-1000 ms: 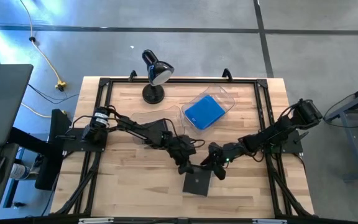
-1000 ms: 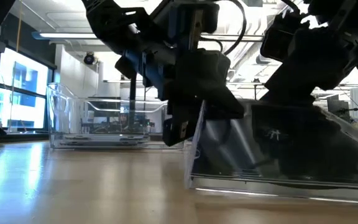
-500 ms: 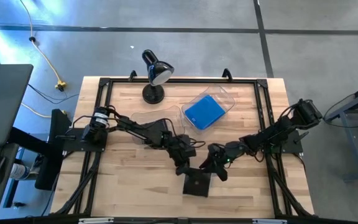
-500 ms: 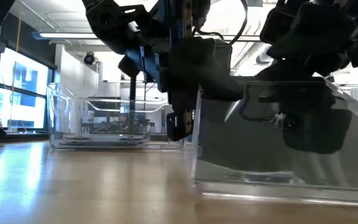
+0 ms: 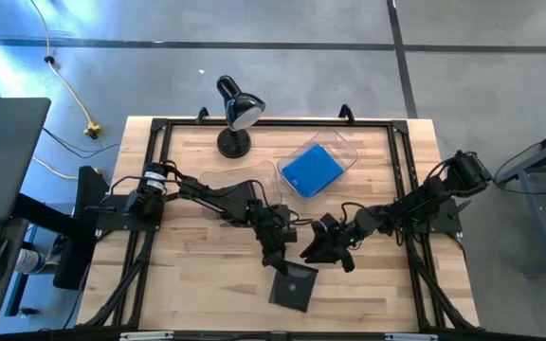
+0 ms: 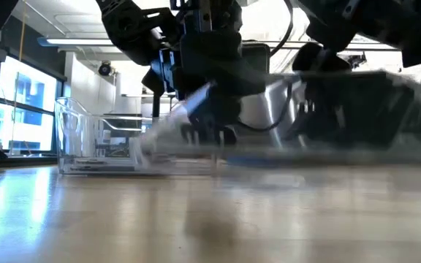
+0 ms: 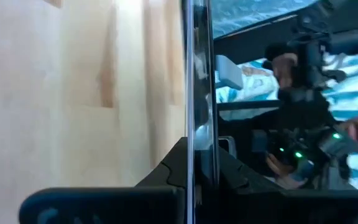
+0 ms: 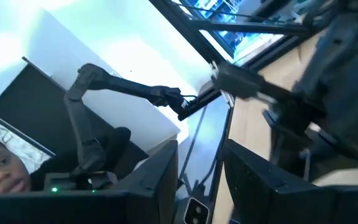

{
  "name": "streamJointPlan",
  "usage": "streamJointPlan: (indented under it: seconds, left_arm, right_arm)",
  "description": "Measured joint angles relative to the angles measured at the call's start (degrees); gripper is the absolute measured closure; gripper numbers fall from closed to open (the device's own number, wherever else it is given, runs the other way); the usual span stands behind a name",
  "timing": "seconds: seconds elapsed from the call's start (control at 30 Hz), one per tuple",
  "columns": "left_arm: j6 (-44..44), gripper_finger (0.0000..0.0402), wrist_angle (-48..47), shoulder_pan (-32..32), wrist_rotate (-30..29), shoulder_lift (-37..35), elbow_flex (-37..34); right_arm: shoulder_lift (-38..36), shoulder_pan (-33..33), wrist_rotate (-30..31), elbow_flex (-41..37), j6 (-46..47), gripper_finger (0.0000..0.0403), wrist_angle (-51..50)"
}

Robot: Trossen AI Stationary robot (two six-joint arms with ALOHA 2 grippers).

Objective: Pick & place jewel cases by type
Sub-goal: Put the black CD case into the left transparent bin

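From directly overhead, the high camera takes in the whole wooden table [image 5: 207,284], both arms and the grey floor around it. The low camera sits at tabletop level, close to the action, looking across the boards into a bright room with windows. The left wrist camera looks along its own fingers, edge-on to a dark jewel case [image 7: 196,93] against the tabletop. The right wrist camera looks up and outward toward the room. The high, low and left wrist views share the table's middle.
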Motion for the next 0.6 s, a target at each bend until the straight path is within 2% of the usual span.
streamJointPlan:
  seconds: [0.3, 0.6]
  left_arm:
    - [-3.89, 0.038, 5.25, 0.42, 8.01, -0.11, 0.36]
    - [-1.43, 0.038, 5.33, 1.97, 9.75, -0.19, 1.75]
  right_arm:
    - [0.02, 0.0, 0.02, -0.02, 0.4, 0.0284, 1.35]
    - [0.02, 0.02, -0.13, -0.02, 0.4, 0.0284, 5.61]
